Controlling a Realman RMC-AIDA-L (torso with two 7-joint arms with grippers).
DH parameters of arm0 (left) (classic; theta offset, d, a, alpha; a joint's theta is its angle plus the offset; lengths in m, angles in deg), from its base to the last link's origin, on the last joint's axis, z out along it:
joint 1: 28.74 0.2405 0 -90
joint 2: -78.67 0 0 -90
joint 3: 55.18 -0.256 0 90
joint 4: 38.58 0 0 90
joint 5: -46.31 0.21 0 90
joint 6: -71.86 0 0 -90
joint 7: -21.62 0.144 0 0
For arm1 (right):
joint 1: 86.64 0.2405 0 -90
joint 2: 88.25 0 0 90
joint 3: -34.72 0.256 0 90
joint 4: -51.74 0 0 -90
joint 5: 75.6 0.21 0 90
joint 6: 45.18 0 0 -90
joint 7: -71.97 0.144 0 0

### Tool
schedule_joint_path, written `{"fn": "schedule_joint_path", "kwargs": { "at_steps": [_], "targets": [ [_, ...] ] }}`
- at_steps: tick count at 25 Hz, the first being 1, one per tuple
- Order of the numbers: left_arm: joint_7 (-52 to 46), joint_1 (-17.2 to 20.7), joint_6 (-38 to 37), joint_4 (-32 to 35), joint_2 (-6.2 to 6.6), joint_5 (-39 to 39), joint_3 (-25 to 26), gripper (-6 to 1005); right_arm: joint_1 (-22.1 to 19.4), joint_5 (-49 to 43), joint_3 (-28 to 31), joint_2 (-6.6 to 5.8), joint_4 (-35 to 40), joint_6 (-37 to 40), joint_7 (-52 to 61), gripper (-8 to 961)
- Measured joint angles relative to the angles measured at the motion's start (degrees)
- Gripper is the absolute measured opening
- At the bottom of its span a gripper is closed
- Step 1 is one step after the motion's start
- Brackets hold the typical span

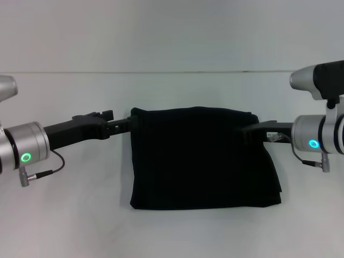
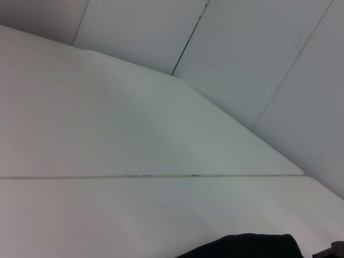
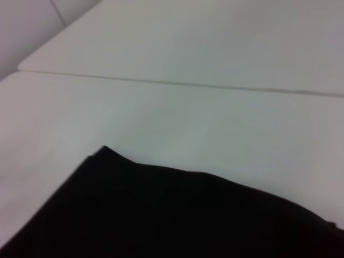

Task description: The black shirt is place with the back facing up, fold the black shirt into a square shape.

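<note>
The black shirt (image 1: pixel 199 161) lies in the middle of the white table as a folded, roughly rectangular dark block. My left gripper (image 1: pixel 128 122) reaches in from the left and is open above the shirt's far left corner. My right gripper (image 1: pixel 248 131) reaches in from the right and is shut over the shirt near its far right corner. The far edge runs straight between the two grippers. A bit of the shirt shows in the left wrist view (image 2: pixel 247 248), and a corner of it fills the near part of the right wrist view (image 3: pixel 161 215).
The white table (image 1: pixel 70 215) spreads out on all sides of the shirt, with a seam line across it (image 3: pixel 215 86). A pale wall (image 1: pixel 172 32) stands behind the table's far edge.
</note>
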Motion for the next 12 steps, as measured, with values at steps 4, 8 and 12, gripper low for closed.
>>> {"fn": "schedule_joint_path", "kwargs": {
  "at_steps": [4, 8, 12],
  "targets": [
    [0.0, 0.0, 0.0, 0.0, -0.12, 0.1, -0.1, 948, -0.4, 0.0, 0.0, 0.19, 0.0, -3.0, -1.5, -2],
    [0.0, 0.0, 0.7, -0.1, -0.15, 0.2, -0.1, 948, -0.1, 0.9, 0.4, 0.75, 0.7, -4.3, -5.6, -2],
    [0.0, -0.6, 3.1, -0.9, -0.16, 0.2, -0.1, 948, -0.3, 5.0, 0.8, 0.83, 1.8, -4.8, -9.2, -2]
  ]
}}
